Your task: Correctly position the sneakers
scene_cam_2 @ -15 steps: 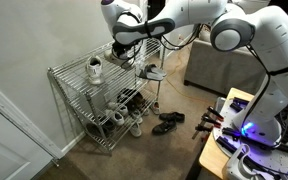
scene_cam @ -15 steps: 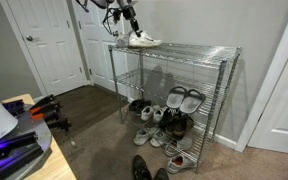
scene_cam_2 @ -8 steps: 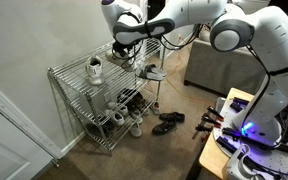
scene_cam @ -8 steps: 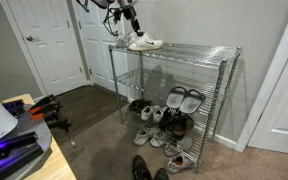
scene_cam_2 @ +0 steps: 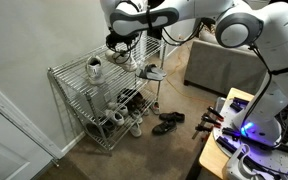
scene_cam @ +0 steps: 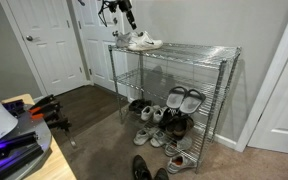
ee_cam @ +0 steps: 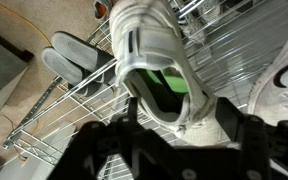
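— What colour is the sneaker [ee_cam: 154, 50]?
— White, with dark stripes on its side and green inside.
— And the rack [scene_cam: 194, 50]?
— Silver wire. The slip-ons [scene_cam: 184, 98] on it are grey, pale inside; the shoes [scene_cam_2: 167, 124] on the brown carpet [scene_cam_2: 174, 152] are black. The door [scene_cam: 44, 40] is white.

One chrome wire shelf rack [scene_cam: 220, 50], two small white low-top sneakers [ee_cam: 156, 60], two grey slip-on shoes with pale insides [scene_cam: 176, 97], two black shoes on the floor [scene_cam: 141, 168], three white panelled doors [scene_cam: 44, 45].
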`<state>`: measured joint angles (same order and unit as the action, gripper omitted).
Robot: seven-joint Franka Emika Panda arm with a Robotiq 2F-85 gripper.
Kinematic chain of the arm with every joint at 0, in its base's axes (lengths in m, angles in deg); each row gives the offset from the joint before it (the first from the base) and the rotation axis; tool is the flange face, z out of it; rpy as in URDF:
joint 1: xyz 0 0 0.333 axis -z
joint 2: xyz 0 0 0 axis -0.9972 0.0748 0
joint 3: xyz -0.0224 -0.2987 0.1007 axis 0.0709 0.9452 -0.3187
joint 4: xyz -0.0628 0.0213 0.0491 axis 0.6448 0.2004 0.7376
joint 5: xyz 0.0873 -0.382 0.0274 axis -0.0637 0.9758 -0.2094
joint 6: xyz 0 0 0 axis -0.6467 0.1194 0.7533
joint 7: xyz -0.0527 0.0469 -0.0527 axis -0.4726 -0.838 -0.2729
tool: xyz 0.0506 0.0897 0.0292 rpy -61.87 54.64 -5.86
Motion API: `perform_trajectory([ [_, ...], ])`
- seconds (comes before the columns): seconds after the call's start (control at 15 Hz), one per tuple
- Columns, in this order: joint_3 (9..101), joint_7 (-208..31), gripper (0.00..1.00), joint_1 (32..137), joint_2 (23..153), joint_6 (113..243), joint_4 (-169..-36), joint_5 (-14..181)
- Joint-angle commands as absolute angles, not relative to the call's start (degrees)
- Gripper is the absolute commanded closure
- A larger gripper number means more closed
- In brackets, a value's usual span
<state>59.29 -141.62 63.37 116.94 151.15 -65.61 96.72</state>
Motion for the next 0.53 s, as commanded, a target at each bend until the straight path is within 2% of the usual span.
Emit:
perform_trajectory([
  [0.0,59.08,-145.05,0.00,61.18,110.52,150.73,-70.51,96.57],
  [0.47,52.81,-140.20,0.00,62.19,110.24,149.43,-70.02,87.27],
])
